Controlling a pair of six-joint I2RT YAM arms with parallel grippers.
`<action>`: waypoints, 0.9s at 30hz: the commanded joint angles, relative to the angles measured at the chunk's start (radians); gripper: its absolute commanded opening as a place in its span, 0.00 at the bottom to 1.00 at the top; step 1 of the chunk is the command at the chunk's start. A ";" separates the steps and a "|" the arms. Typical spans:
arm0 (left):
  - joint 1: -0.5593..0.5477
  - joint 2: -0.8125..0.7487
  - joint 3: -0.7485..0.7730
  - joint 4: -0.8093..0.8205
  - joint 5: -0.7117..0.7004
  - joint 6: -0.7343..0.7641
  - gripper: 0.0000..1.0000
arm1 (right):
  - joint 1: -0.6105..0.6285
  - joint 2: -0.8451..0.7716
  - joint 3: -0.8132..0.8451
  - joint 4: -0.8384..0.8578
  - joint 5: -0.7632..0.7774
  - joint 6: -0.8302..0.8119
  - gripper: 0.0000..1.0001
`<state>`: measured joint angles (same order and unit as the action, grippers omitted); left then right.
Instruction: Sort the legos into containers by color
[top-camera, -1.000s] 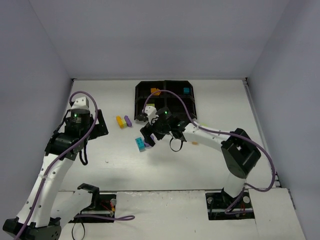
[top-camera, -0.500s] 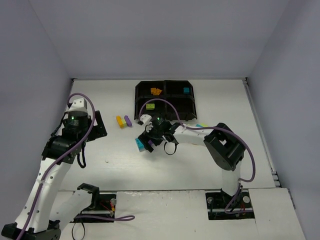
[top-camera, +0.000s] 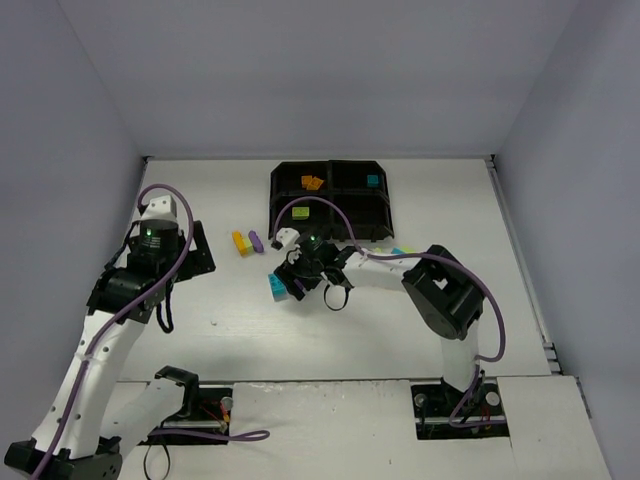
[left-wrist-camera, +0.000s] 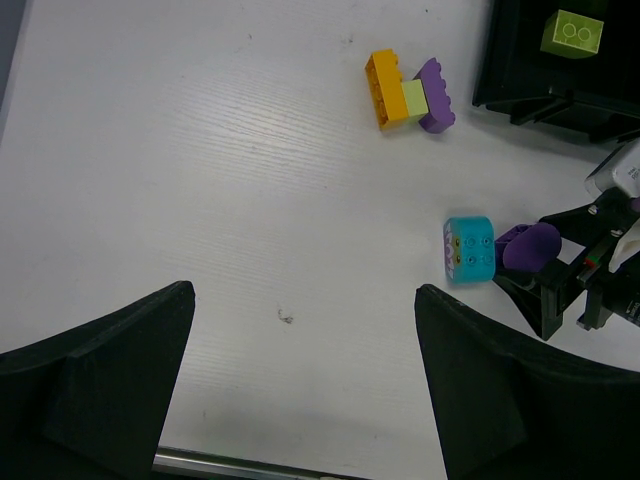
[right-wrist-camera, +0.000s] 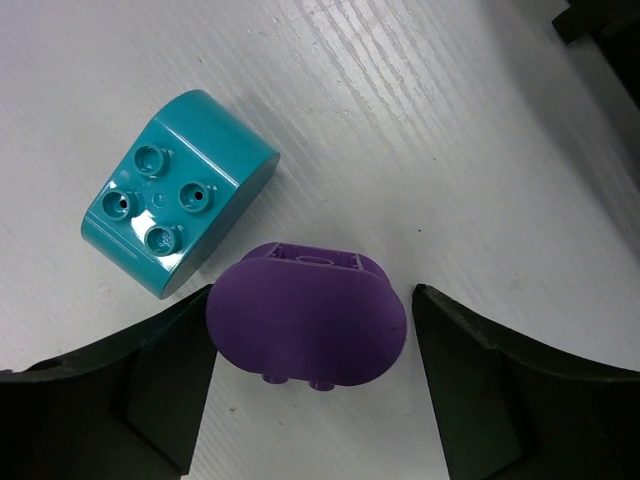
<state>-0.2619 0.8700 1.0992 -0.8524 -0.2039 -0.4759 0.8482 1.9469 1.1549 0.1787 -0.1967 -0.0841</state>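
Note:
A rounded purple lego (right-wrist-camera: 305, 320) lies on the table between the fingers of my right gripper (right-wrist-camera: 310, 300). The left finger touches it and a small gap shows at the right finger. A teal lego (right-wrist-camera: 175, 190) sits just beyond it, and both also show in the left wrist view as the teal lego (left-wrist-camera: 469, 249) and the purple lego (left-wrist-camera: 527, 245). My left gripper (left-wrist-camera: 305, 292) hangs open over bare table with nothing between its fingers. The black tray of containers (top-camera: 275, 200) holds orange legos (top-camera: 312, 183), a teal one (top-camera: 373, 181) and a yellow-green one (top-camera: 300, 212).
A joined cluster of orange (left-wrist-camera: 383, 88), yellow-green (left-wrist-camera: 414, 98) and purple (left-wrist-camera: 436, 95) legos lies left of the tray. More small legos (top-camera: 400, 250) lie by the tray's near right corner, partly hidden by the right arm. Grey walls enclose the table.
My right gripper has dropped down and left around the purple lego beside the teal one, and its jaws have narrowed. The left arm has barely moved.

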 joint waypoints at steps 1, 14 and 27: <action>-0.003 0.006 0.024 0.027 -0.020 0.010 0.85 | 0.008 -0.008 -0.012 0.011 0.023 0.001 0.70; -0.003 0.061 0.060 0.050 -0.022 0.014 0.85 | 0.002 -0.118 -0.083 0.013 0.086 0.003 0.03; -0.002 0.092 0.077 0.067 -0.020 0.016 0.85 | -0.035 -0.281 -0.060 -0.016 0.091 0.009 0.00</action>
<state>-0.2619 0.9558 1.1229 -0.8295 -0.2077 -0.4740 0.8268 1.7512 1.0611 0.1516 -0.1268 -0.0799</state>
